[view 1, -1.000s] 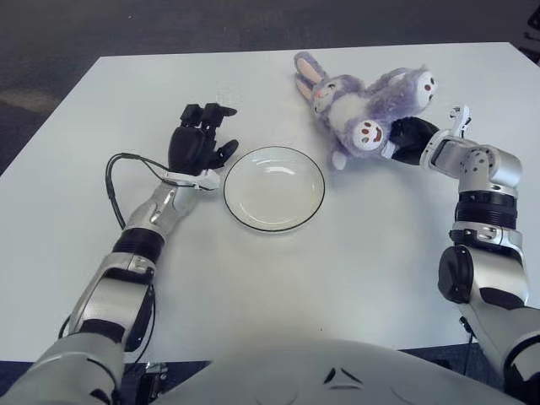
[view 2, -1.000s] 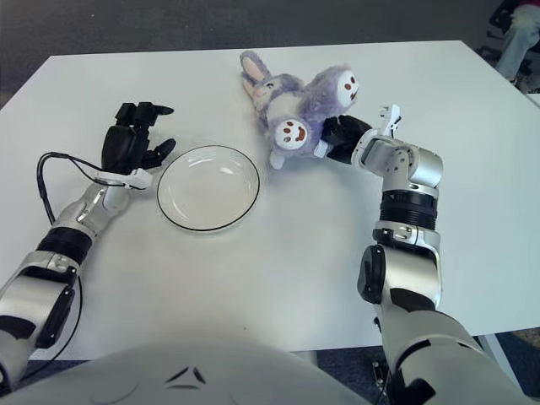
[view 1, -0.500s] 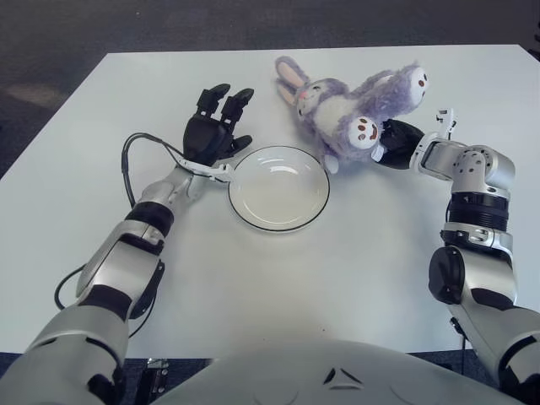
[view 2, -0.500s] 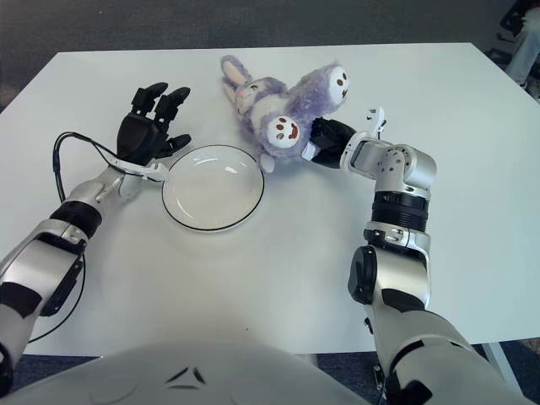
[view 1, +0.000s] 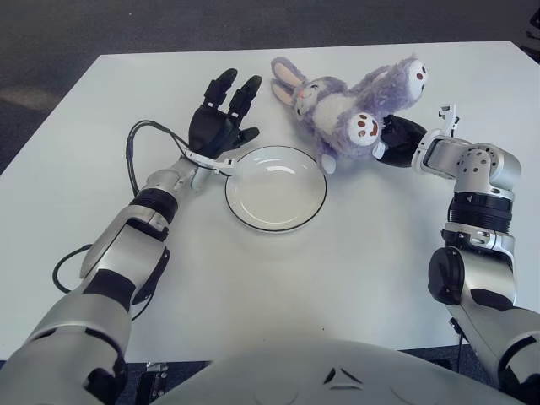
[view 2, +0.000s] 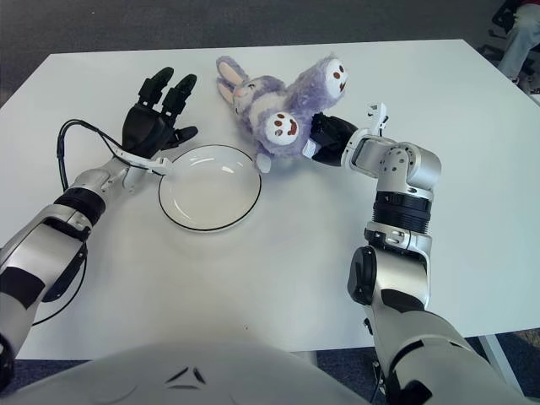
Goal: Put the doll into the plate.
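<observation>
A purple plush rabbit doll [view 1: 346, 105] with a white belly hangs tilted just above the table, at the far right rim of the plate. My right hand [view 1: 398, 139] is shut on its lower body, its black fingers partly hidden behind a foot. The white plate [view 1: 275, 187] with a dark rim lies flat at the table's middle, with nothing in it. My left hand [view 1: 222, 121] hovers at the plate's far left edge, fingers spread and pointing away from me, holding nothing. The rabbit's ears [view 2: 226, 74] reach toward the left hand.
A black cable [view 1: 135, 156] loops over the table beside my left forearm. The white table [view 1: 354, 253] ends at the far edge just behind the doll, with dark floor [view 1: 253, 25] beyond.
The right hand has carried the doll left toward the plate. The left hand has risen and spread its fingers, moving closer to the rabbit's ears.
</observation>
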Available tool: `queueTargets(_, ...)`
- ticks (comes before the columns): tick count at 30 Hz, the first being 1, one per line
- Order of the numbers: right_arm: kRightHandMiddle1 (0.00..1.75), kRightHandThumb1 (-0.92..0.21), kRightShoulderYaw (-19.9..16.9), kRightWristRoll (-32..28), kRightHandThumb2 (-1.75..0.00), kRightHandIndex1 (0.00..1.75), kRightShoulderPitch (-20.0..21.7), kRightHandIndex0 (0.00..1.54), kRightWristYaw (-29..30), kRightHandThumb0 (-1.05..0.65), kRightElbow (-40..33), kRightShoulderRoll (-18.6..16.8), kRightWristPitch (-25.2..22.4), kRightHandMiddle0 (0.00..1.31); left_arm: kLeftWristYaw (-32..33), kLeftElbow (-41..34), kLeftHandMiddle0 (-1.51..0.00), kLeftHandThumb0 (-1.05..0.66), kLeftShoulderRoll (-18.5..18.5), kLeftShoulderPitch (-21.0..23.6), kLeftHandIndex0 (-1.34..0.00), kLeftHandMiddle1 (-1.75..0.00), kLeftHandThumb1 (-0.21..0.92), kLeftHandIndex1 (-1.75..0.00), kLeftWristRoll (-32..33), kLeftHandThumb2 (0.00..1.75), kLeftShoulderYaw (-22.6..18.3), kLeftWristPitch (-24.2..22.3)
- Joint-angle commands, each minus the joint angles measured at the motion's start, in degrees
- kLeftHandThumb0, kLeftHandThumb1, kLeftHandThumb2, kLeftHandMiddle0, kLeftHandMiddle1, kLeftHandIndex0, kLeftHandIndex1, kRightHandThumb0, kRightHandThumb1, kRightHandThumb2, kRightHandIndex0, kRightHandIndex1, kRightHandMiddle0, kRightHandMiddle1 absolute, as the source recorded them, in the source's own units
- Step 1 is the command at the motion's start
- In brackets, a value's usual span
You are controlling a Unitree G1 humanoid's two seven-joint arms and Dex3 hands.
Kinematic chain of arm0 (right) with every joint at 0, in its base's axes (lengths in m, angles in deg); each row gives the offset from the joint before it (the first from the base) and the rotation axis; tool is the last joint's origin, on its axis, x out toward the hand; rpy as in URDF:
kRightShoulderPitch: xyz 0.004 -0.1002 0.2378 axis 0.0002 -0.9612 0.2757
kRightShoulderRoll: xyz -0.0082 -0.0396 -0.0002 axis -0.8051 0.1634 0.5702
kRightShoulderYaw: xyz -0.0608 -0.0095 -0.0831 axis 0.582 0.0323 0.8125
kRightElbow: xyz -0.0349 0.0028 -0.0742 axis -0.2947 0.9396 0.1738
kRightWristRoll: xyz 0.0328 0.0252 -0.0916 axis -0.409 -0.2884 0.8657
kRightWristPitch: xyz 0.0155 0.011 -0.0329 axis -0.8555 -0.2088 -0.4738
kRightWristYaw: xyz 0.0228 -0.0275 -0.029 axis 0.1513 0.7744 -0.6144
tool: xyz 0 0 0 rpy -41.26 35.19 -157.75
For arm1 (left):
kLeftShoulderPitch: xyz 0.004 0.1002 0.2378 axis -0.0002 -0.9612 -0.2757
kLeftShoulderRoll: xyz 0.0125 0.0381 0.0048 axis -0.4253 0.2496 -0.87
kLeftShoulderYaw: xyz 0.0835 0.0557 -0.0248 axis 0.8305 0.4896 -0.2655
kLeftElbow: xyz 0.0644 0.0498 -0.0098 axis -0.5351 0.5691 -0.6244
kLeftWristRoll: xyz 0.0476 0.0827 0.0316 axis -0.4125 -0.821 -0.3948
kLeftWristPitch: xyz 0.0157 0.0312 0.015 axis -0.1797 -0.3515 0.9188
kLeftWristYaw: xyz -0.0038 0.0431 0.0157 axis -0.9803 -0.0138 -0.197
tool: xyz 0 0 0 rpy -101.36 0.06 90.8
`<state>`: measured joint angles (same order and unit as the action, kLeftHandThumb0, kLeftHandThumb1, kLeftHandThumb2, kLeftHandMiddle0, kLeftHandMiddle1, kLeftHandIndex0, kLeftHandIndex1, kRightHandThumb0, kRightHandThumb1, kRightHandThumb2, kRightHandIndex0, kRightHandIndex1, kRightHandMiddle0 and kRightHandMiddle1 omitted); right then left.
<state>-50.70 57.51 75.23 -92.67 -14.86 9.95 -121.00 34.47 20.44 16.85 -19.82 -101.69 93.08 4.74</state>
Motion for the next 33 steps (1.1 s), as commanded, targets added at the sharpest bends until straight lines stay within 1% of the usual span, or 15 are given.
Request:
queueTargets(1,1.75,-0.51,-0.2,-1.1,-1.09,1.75,-0.4,0.36,-0.5,0.0,-0.7,-0.1,-0.3,0.34,-1.4,0.1,-0.09,-0.78,-0.5,0.6,0.0,-0.35,0.92,-0.31,2.3,0.59,-0.4,0.7)
queueTargets(9,1.75,-0.45,0.9,-0.7,-1.16,1.75,-1.0,0.4,-2.2,0.0,-0.4,0.3,1.5,0.38,-2.7,0.3,-0.11,-0.73,-0.6,1.2,0.0,-0.38,0.92,-0.36,4.9,0.63,-0.5,1.2)
queueTargets(18,1.75,-0.48,0.7,-0.9,-1.13,1.75,-0.8,0.38,-3.2,0.0,0.3,0.3,1.9,0.36,-2.1,1.8,-0.11,-0.7,-0.2,3.6,0.0,-0.41,0.92,-0.38,4.6,0.59,0.5,0.1)
queueTargets(20,1.75,-0.49,0.5,-1.0,-1.13,1.75,-0.6,0.38,-3.2,0.0,0.5,0.2,1.8,0.36,-1.4,2.1,-0.1,-0.7,0.0,4.5,0.0,-0.42,0.92,-0.37,3.9,0.55,1.0,-0.3)
queueTargets(26,1.75,-0.52,0.3,-1.4,-1.09,1.75,-0.2,0.36,-3.1,0.0,0.4,-0.1,1.6,0.34,-0.6,2.6,-0.07,-0.71,0.4,5.9,0.0,-0.42,0.86,-0.31,3.4,0.46,1.9,-1.2)
queueTargets(28,1.75,-0.5,0.5,-1.5,-1.1,1.75,-0.2,0.37,-3.8,0.0,0.5,-0.1,2.2,0.35,-0.4,3.0,-0.06,-0.7,0.6,6.6,0.0,-0.42,0.81,-0.28,3.4,0.44,2.2,-1.5)
queueTargets(29,1.75,-0.47,0.7,-1.5,-1.15,1.75,-0.1,0.39,-4.1,0.0,0.5,-0.2,2.6,0.37,-0.3,3.2,-0.05,-0.71,0.7,7.0,0.0,-0.41,0.78,-0.27,3.4,0.45,2.3,-1.6)
queueTargets(33,1.75,-0.4,1.4,-0.9,-1.23,1.75,0.2,0.44,-4.6,0.0,0.8,-0.4,4.6,0.42,0.3,4.2,-0.04,-0.72,0.9,8.4,0.0,-0.4,0.72,-0.24,3.1,0.46,3.2,-2.5)
